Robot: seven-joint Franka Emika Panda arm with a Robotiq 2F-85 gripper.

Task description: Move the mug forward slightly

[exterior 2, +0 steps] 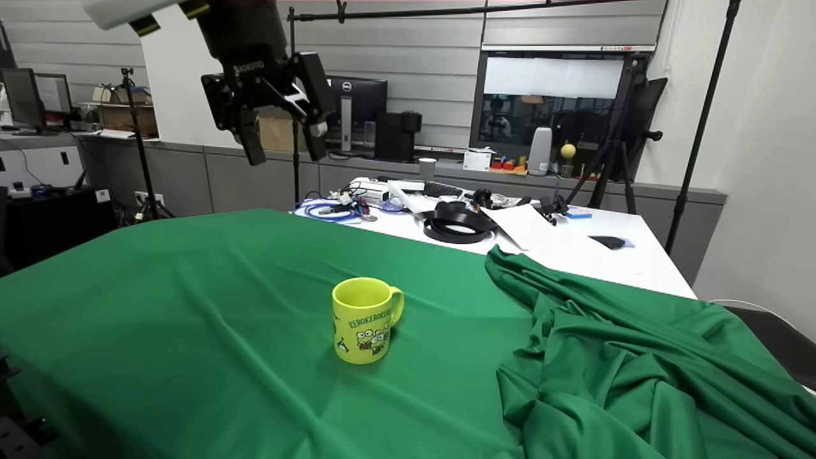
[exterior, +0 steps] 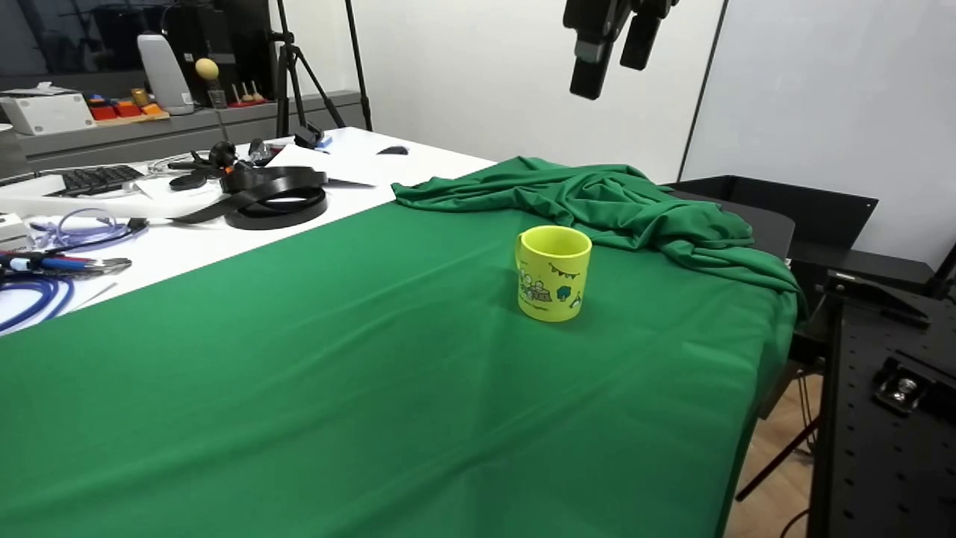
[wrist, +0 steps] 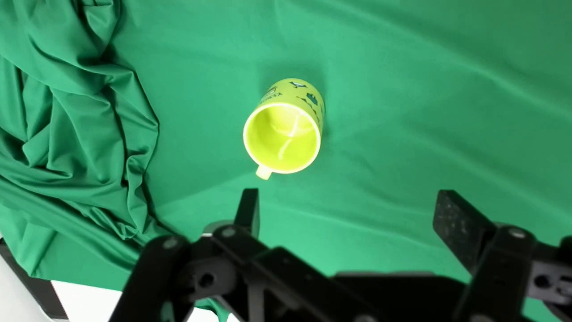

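In an exterior view the mug [exterior: 553, 280] stands upright on the green cloth [exterior: 336, 359], unheld; gripper [exterior: 611, 78] well above mug, so nudge prob. not done, tho can't rule out a finished move; remaining, I'd guess: descend, grip, shift fwd a bit, release; cloth's edge [exterior: 747, 418] well right of mug, bunched cloth [exterior: 620, 202] behind mug; in an exterior view gripper [exterior 2: 287, 156] hangs high, left of mug; green cloth open left of mug, bunched cloth to mug's right, w/ a gap; wrist view: fingers [wrist: 460, 228] wide apart, nothing gripped; mug past them, more open room to its right.
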